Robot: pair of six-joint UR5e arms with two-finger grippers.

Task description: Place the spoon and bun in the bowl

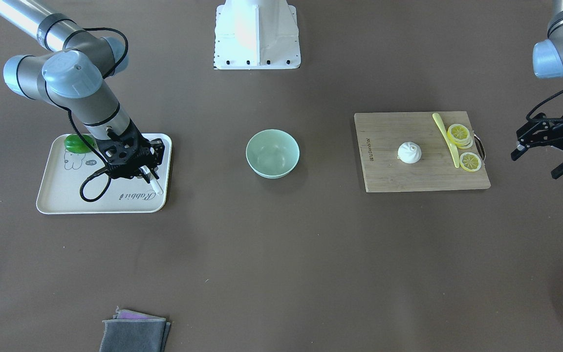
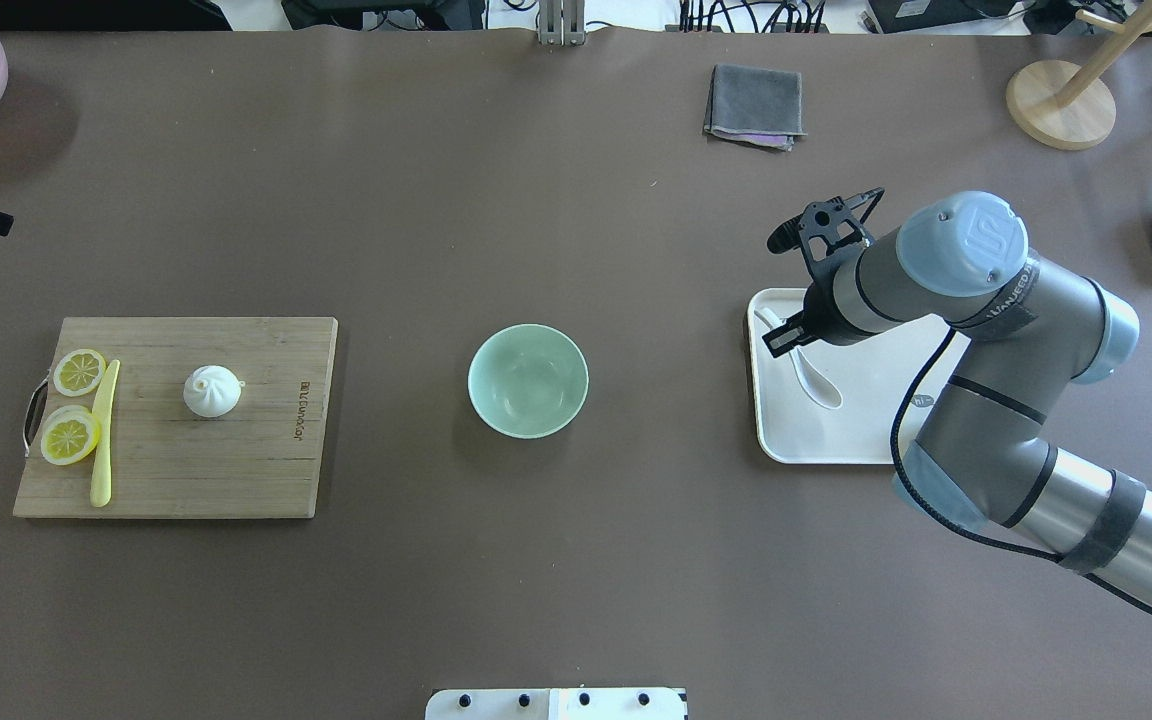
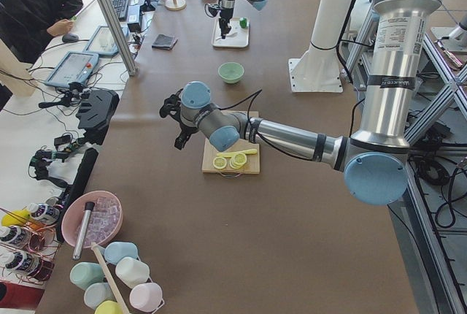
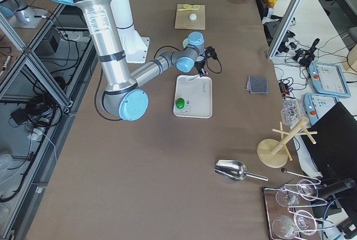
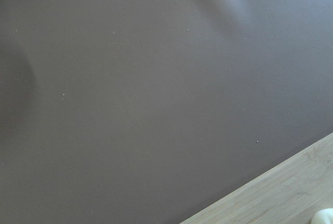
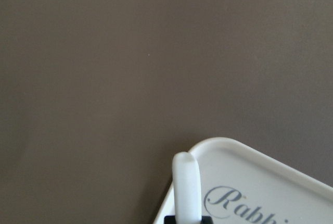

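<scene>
The spoon is clamped at its handle by the right hand over the tray. The left hand is held wide beside the board.

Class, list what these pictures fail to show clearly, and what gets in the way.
Bun: left wrist view, cut off by the frame's corner.
Green object: front-facing view, part-hidden by the right arm.
Right gripper on the spoon: grip cut off by the right wrist view's bottom edge.

Bowl stands well apart from tray and board; knife lies near bun.
</scene>
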